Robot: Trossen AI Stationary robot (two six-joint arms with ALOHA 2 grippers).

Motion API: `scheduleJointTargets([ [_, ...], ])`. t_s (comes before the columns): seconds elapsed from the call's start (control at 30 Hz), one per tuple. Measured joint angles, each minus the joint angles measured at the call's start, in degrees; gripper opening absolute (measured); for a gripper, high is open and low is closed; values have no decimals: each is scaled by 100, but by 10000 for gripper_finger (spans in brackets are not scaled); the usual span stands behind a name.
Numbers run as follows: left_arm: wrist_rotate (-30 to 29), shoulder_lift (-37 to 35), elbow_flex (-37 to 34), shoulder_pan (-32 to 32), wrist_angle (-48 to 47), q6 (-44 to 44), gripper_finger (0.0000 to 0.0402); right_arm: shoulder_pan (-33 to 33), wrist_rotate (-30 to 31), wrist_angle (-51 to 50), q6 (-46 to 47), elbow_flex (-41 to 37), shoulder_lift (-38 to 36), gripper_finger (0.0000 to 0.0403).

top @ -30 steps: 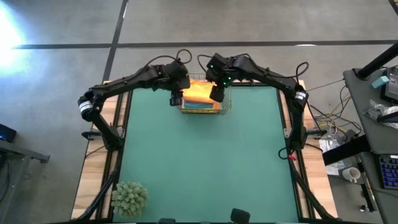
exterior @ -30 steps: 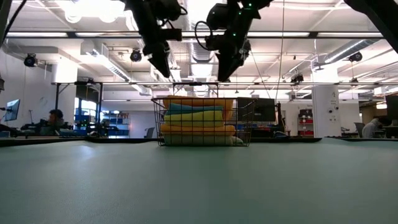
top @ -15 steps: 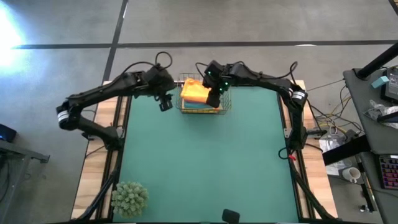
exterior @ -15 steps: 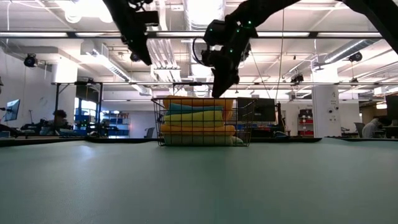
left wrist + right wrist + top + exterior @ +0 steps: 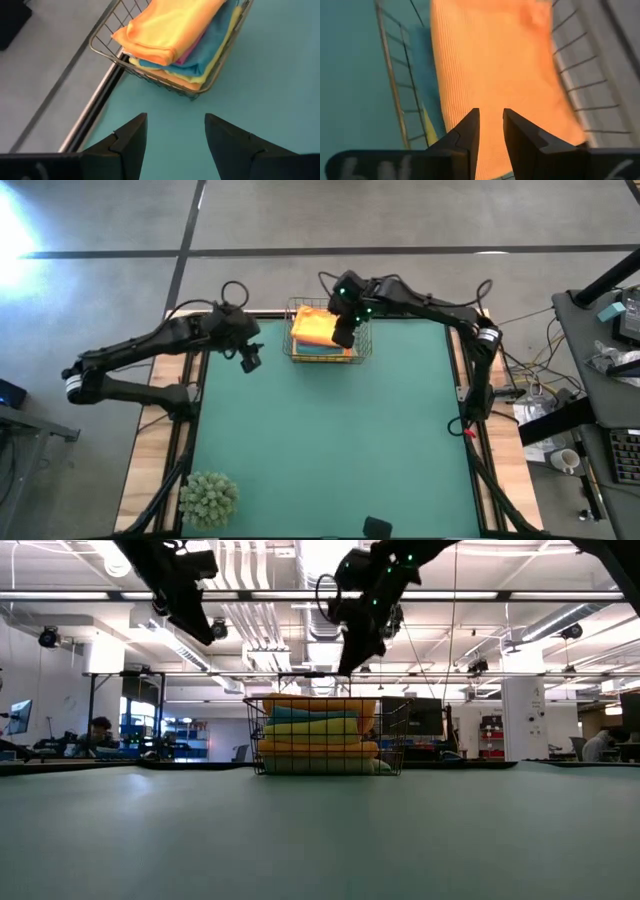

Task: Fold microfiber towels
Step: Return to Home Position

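Note:
A stack of folded microfiber towels (image 5: 318, 730) lies in a wire basket (image 5: 360, 352) at the table's far edge. An orange towel (image 5: 314, 328) lies on top, with pink, teal and yellow ones (image 5: 200, 60) under it. My right gripper (image 5: 343, 334) hangs just above the orange towel (image 5: 490, 55). Its fingers point down at a slant and stand a narrow gap apart with nothing between them. In the low view its tips (image 5: 347, 666) are clear of the basket rim. My left gripper (image 5: 250, 359) is open, raised off the table to the left of the basket (image 5: 165, 82).
A green spiky plant ball (image 5: 208, 498) sits at the table's near left corner. The green mat (image 5: 330, 440) between the basket and the near edge is bare. Beyond the far edge, the low view shows a room with a seated person (image 5: 90, 730).
My left gripper has swung away from the basket toward the table's left edge, still open. My right gripper has stayed over the basket and tipped a little, and its fingers have drawn closer together. The towels have not moved.

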Motion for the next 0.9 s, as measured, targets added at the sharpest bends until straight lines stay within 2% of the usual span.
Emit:
scheduleJointTargets([
  [0.3,5,-1075,-1204,-467,875,-779,182,121,2,44,65,159,-603,68],
  [0.47,78,-1666,-1892,-808,1482,-1240,170,426,11,37,264,159,-702,63],
  [0.6,143,-2050,-2250,-1066,1610,-1424,126,738,-6,182,467,159,-716,55],
  [0.8,185,-2599,-2527,-1323,1605,-1573,24,1122,53,477,999,159,-723,45],
  [0.9,238,-2861,-2629,-1424,1622,-1587,7,1287,270,471,1310,159,-741,43],
])
